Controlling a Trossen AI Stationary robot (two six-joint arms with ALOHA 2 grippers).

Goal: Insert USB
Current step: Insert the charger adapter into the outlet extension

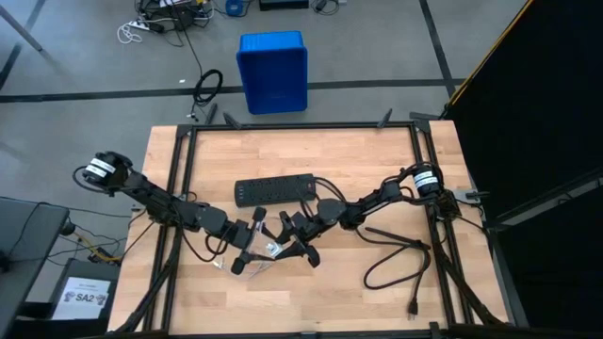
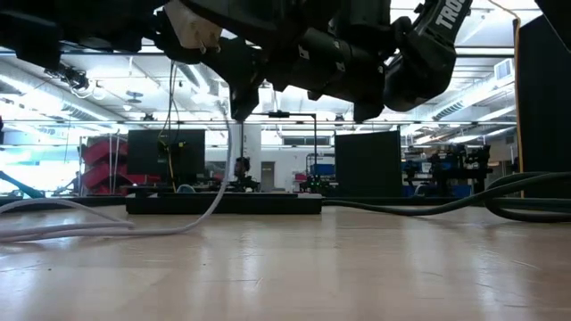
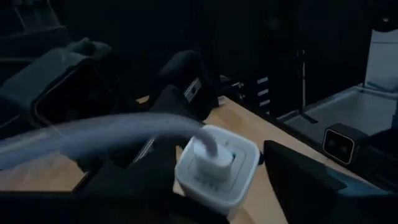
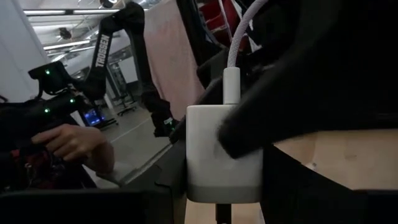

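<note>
Clamped on the small white cube adapter [image 4: 214,149] – that goes for the right gripper [image 1: 300,237], with one dark finger [image 4: 267,121] pressed across the cube's side. Holds the cube up off the table [image 1: 358,292], near the middle of it.

Plugged into the cube: the plug end of the USB [image 4: 231,84], the thin whitish-grey cable. Sits straight in the cube's socket, then bends away and hangs down to the wood [image 2: 214,192]. Trails off flat along the table top from there, toward the left arm's side.

Just beside the cube: the left gripper [image 1: 247,247]. Fingers [image 3: 305,180] spread apart, not pinching – bare wood shows between one finger and the cube. Cube and plug right in front of them, between the two fingers. Cannot tell whether the other finger touches the cube or the cable.

Farther out, behind both grippers: a black power strip [image 1: 275,191], lying flat on the wood. Off to the right arm's side: a thick black power cord [image 1: 396,259], in loose loops, well apart from the thin cable.

Past the far edge of the table, on the floor: a blue bin [image 1: 273,71]. Also out in the room, seen from the right wrist: a person's hand [image 4: 78,146], well away from the grippers.
</note>
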